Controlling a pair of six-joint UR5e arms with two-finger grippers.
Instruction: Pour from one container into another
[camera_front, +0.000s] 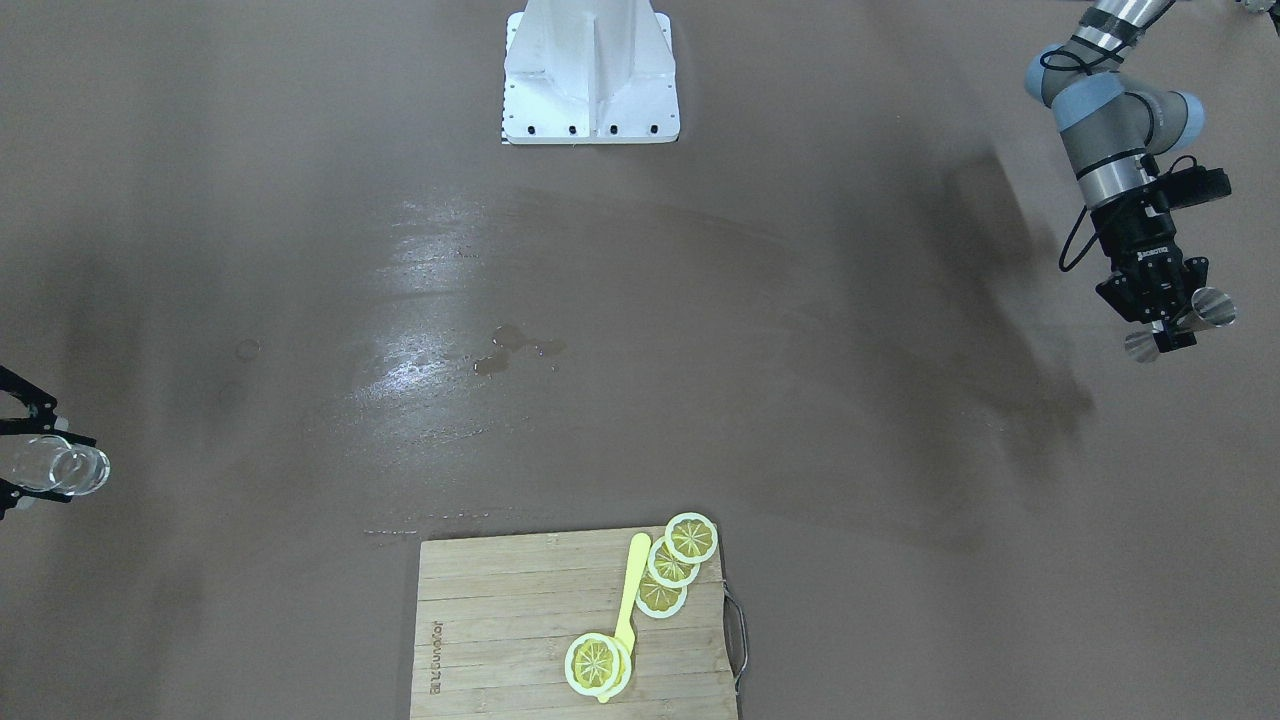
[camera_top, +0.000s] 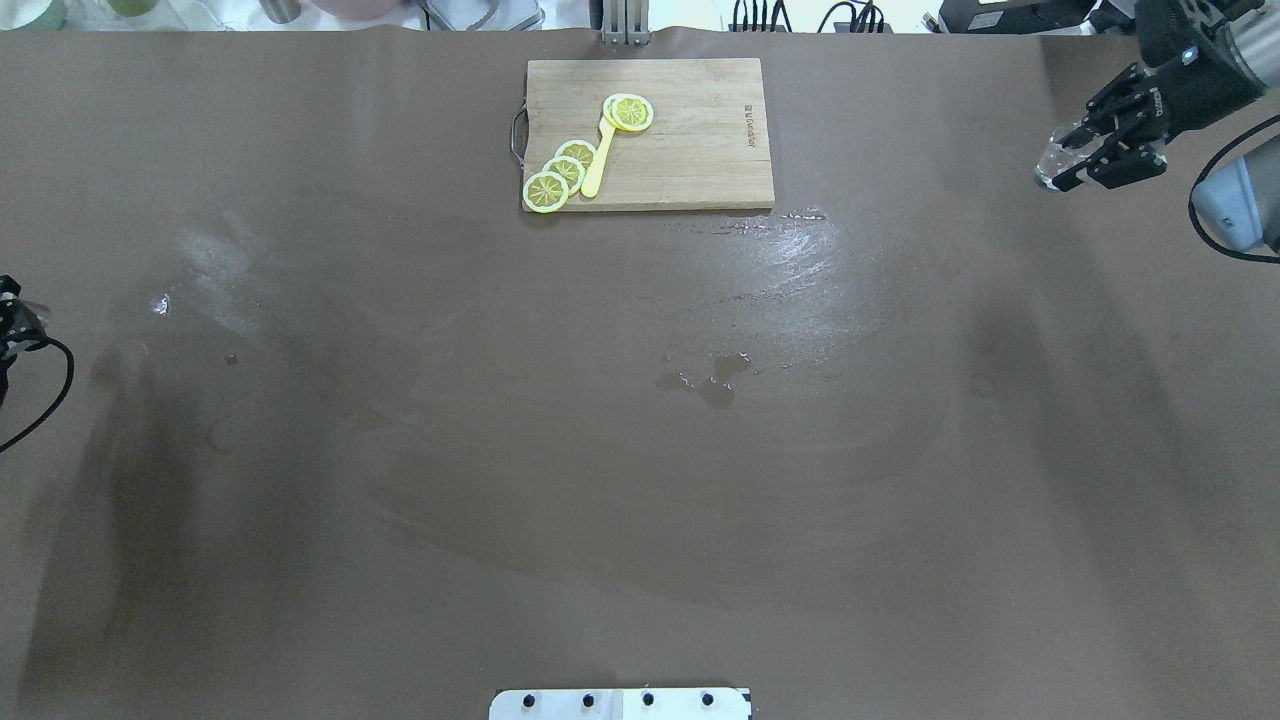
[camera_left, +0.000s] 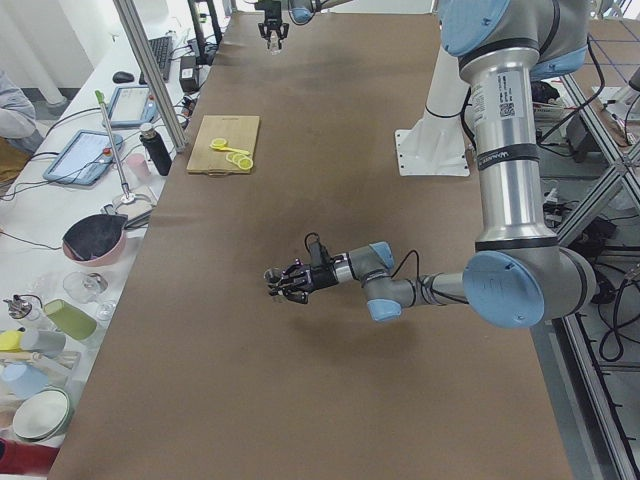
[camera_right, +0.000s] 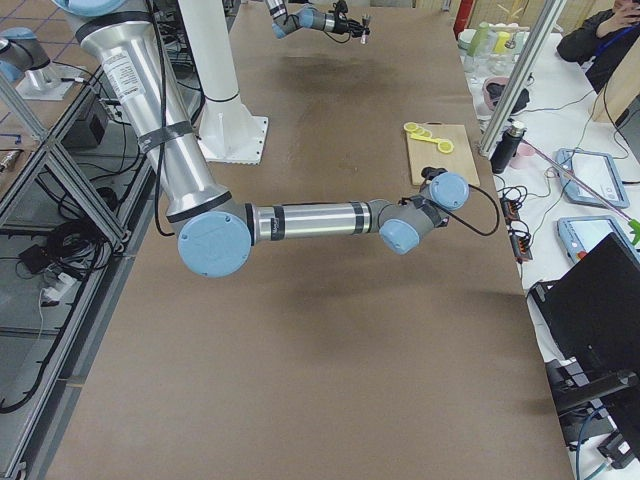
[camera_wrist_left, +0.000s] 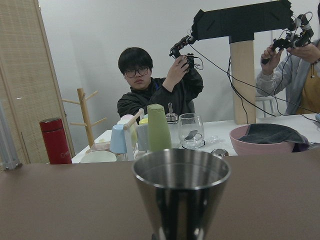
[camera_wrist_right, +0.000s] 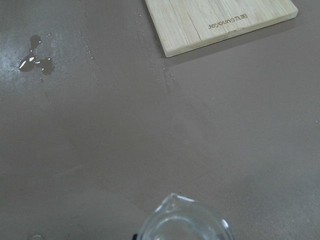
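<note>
The glass (camera_front: 72, 470) is clamped in your right hand (camera_top: 1078, 160) and seems lifted clear of the bench (camera_front: 800, 420) at the robot's right end. You cannot tell whether it holds any liquid. The jigger (camera_wrist_left: 181, 192) stands upright, pinched at its waist by the left hand (camera_front: 1168, 330), at the opposite end, so the 2 are well apart.

As I judge it, your step is to set them down and let go, still apart. Lower each to the bench, keep the jigger level, set the glass's base down flat, then open the hands. A puddle (camera_front: 515, 350) on the bench suggests that spills come easily.

The glass is clear, smooth and thick-walled, so likely slippery. The jigger is brushed steel — 2 cones with a thin round rim. The bench cover is dull brown and glossy where wet. Beyond lies a pale wooden board (camera_front: 500, 620) carrying yellow lemon slices (camera_front: 690, 538).
</note>
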